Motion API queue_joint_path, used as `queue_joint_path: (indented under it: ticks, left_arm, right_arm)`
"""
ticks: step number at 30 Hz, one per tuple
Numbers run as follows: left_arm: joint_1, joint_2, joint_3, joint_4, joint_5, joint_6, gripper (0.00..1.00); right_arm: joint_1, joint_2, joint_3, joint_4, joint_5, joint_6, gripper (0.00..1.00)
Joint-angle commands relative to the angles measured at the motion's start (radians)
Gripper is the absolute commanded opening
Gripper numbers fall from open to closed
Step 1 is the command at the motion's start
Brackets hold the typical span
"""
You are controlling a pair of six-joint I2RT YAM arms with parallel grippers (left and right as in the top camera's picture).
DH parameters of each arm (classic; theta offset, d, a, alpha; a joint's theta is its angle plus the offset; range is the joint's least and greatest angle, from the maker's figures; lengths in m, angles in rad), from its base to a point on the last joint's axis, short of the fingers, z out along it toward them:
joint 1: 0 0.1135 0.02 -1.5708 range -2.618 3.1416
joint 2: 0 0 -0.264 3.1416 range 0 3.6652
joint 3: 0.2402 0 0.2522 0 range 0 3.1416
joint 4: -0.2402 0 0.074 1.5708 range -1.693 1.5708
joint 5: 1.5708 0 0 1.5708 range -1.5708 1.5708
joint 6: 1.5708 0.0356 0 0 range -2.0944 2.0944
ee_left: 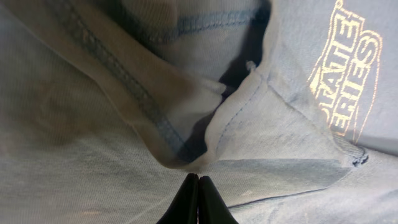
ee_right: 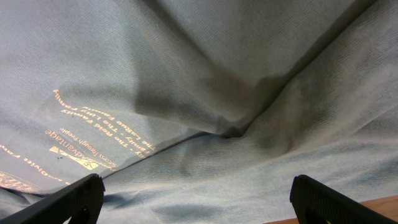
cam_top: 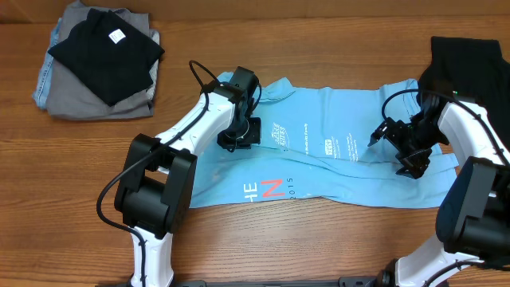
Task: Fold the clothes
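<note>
T-shirt point(cam_top: 335, 171) at centre frame is judged partly folded; further folds are required. Left gripper point(ee_left: 199, 182) is closed, right gripper point(ee_right: 200, 200) spread apart.

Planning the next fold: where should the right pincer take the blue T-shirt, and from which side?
Probably the raised crease in the T-shirt under the right pincer, from straight above: it stands proud of the flat cloth, so open jaws straddle it.

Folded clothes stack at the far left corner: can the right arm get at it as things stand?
Probably not: the stack lies beyond the left arm, across the T-shirt from the right gripper.
</note>
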Motion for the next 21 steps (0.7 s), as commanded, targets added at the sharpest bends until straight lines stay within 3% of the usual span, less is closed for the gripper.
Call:
queue_joint_path:
  ticks: [1,21]
  left_arm:
    - [0.002,0.009,-0.018,0.006,-0.010,-0.023,0.04]
    - [0.003,0.009,-0.025,0.085,-0.042,-0.025,0.04]
  right_arm:
    - [0.005,-0.012,-0.003,0.000,0.010,0.004,1.00]
    - [0.005,-0.012,-0.003,0.002,0.010,0.004,1.00]
